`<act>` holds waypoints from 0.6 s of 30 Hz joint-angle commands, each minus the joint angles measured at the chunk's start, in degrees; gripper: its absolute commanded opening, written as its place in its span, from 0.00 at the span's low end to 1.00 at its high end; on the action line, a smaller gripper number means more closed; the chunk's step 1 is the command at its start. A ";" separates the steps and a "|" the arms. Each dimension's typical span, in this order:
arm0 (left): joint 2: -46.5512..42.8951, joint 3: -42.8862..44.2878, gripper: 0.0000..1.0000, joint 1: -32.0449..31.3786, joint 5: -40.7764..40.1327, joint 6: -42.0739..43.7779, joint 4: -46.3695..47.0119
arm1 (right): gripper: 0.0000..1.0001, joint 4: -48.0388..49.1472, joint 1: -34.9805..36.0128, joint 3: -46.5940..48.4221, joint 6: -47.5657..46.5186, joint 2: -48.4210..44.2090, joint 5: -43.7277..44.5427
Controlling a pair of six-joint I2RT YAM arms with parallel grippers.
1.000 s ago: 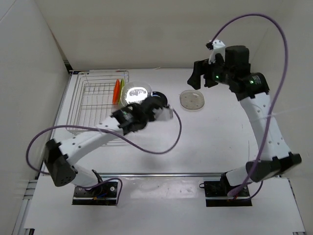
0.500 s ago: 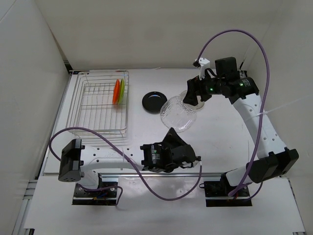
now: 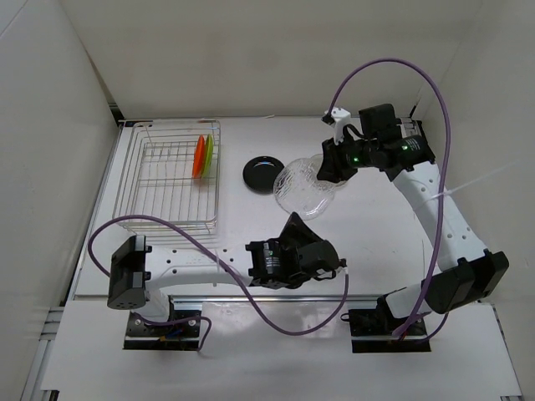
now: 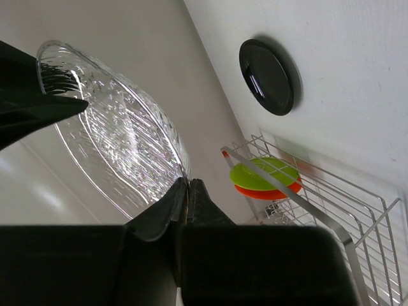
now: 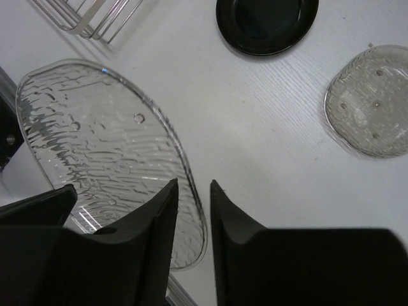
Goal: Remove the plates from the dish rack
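A large clear ribbed plate (image 3: 303, 188) hangs tilted above the table's middle. My left gripper (image 3: 294, 224) is shut on its near rim (image 4: 185, 182). My right gripper (image 3: 328, 165) stands at the far rim, and its fingers (image 5: 167, 203) straddle that rim with a narrow gap, still open. The black plate (image 3: 262, 173) lies flat on the table right of the dish rack (image 3: 163, 219). An orange plate (image 3: 199, 157) and a lime green plate (image 3: 207, 150) stand on edge at the rack's back right.
A small translucent dish (image 5: 373, 105) lies on the table to the right of the black plate, under my right arm in the top view. White walls close the left and back. The left arm's purple cable (image 3: 175, 234) loops over the rack's front.
My left arm has carried the clear plate from beside the rack to the table's middle. My right gripper has come down to the plate's far rim and narrowed its jaws.
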 commanded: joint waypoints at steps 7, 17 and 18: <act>0.45 3.61 0.11 3.28 -0.94 -1.18 0.75 | 0.02 2.01 0.04 -1.74 -0.17 -3.20 -0.27; 1.59 8.87 1.00 10.83 6.51 -16.54 -19.79 | 0.01 11.86 -3.38 -4.65 14.75 -1.63 21.15; 1.60 11.58 1.00 12.50 10.44 -20.48 -22.34 | 0.01 12.65 -4.52 -5.17 17.47 -0.14 22.56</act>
